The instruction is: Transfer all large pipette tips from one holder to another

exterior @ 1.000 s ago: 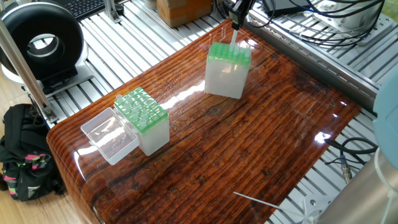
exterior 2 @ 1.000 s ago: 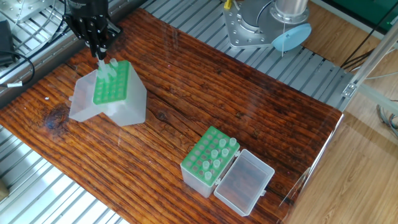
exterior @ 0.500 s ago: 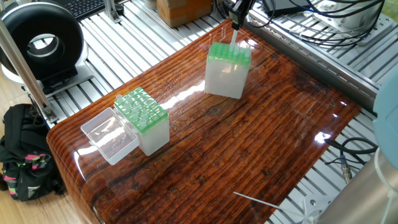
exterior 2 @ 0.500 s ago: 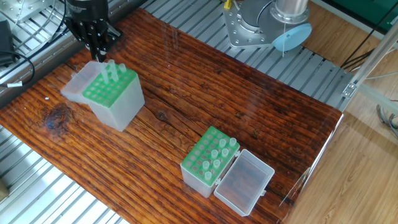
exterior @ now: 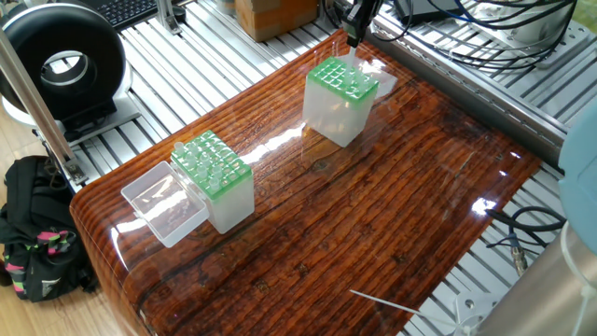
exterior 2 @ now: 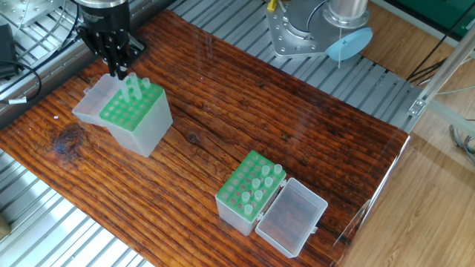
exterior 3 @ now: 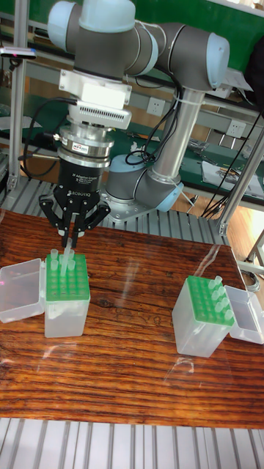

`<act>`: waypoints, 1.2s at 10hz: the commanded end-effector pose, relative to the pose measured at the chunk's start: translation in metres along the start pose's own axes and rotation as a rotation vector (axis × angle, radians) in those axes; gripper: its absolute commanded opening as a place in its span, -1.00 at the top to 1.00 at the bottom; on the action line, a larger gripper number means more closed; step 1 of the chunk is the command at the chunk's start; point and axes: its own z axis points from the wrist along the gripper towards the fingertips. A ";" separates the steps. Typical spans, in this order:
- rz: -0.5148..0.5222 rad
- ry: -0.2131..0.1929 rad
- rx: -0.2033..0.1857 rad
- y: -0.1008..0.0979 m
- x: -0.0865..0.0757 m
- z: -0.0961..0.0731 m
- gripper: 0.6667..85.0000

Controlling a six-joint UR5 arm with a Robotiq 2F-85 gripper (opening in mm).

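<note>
Tilted holder [exterior 2: 134,115] dropped back upright on table; end effector [exterior 2: 119,72] slightly lower.

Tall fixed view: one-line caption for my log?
Black three-finger gripper poised over translucent whitish pipette tips in the left green-topped clear plastic holder.

Setting: we class this as a robotics laboratory. We see a UR5 arm [exterior 3: 139,40] bolted beside a wooden tabletop [exterior 2: 297,141] on aluminium profile framing [exterior: 196,56], loose cables [exterior: 485,23], two pipette tip boxes with green grids [exterior: 341,82] [exterior: 213,166], a keyboard [exterior: 140,9], a cardboard box [exterior: 270,14] and a backpack [exterior: 33,238] on the floor.
</note>
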 end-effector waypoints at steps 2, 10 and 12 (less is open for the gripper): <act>0.006 -0.015 -0.011 0.003 -0.007 0.004 0.99; 0.010 -0.018 -0.006 0.006 -0.008 0.007 0.99; 0.013 -0.018 -0.004 0.008 -0.008 0.008 0.99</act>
